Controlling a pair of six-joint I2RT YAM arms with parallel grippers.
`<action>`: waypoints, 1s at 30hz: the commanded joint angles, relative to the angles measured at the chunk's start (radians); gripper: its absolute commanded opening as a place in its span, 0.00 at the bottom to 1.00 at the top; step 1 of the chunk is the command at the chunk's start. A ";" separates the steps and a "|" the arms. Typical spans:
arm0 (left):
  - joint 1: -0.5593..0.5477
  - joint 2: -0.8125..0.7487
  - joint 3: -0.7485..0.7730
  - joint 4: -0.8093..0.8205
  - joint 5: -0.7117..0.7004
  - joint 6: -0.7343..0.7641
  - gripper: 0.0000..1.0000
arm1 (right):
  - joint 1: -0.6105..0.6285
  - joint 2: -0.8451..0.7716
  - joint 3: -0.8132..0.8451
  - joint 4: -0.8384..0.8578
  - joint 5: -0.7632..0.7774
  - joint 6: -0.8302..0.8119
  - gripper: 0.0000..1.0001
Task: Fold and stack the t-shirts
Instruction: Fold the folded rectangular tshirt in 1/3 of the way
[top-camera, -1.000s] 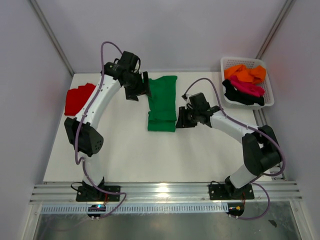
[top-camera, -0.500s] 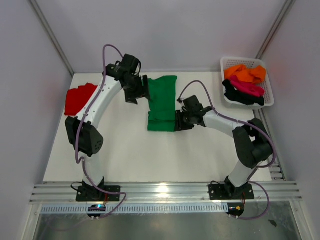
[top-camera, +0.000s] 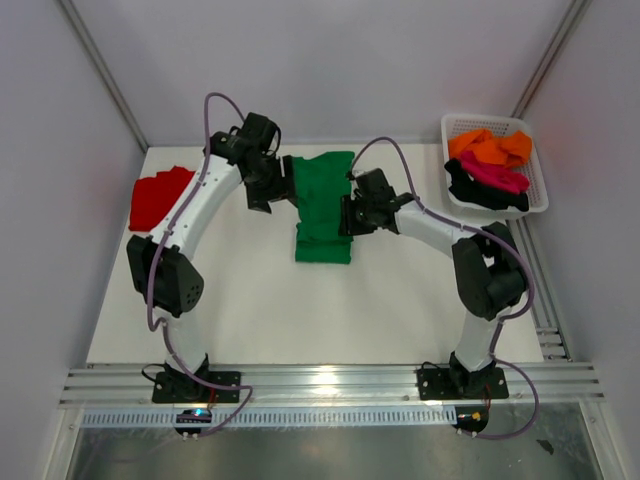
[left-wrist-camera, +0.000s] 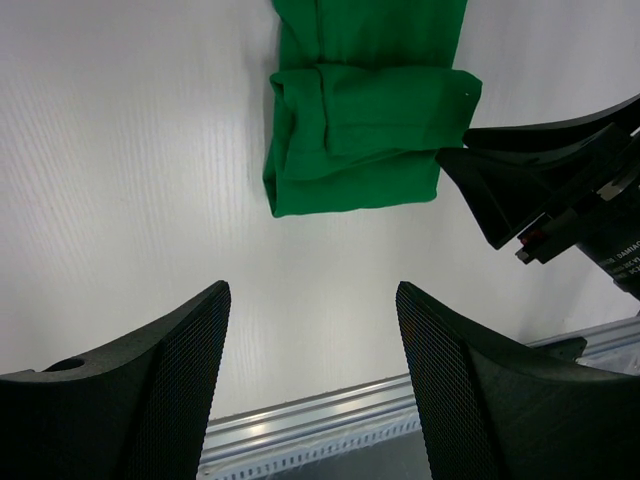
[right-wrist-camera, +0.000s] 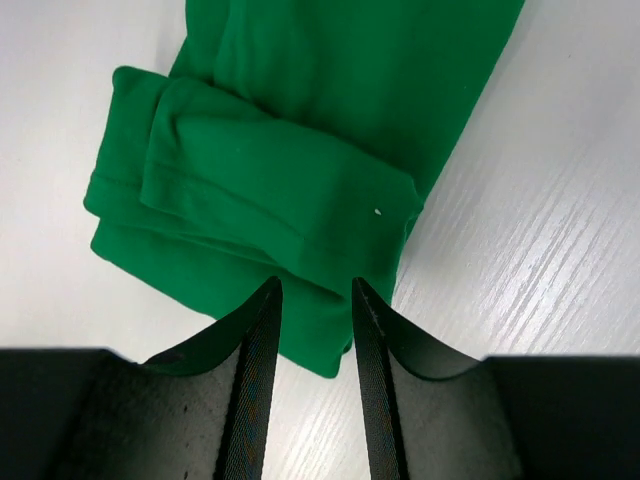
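Since the earlier frame the right arm has swung in from the right, carrying the right jaws from beside the lower, folded end of the green t-shirt to a point higher along its right edge. The left arm has shifted only slightly, and the shirt lies as before. The right jaws stand parted by a narrow gap, low over the cloth. The shirt's doubled-over end lies directly ahead of them and shows between their tips, with nothing visibly pinched. The left jaws are spread wide and empty, raised over bare bench, with the shirt's folded end ahead of them. The green t-shirt, a long narrow fold, lies flat between the two sets of jaws. The red t-shirt lies well outward of the left jaws. The white mesh basket, well outward of the right jaws, holds the orange t-shirt, magenta t-shirt and black t-shirt.
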 joint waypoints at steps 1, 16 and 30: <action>0.005 -0.052 0.000 0.012 -0.030 0.026 0.70 | 0.002 0.016 0.044 0.017 0.028 -0.020 0.38; 0.006 -0.003 0.008 0.035 -0.010 0.033 0.70 | 0.002 -0.127 -0.138 0.017 0.056 -0.015 0.38; 0.006 -0.010 0.014 0.028 -0.016 0.031 0.70 | 0.002 -0.050 -0.121 0.037 0.074 -0.017 0.38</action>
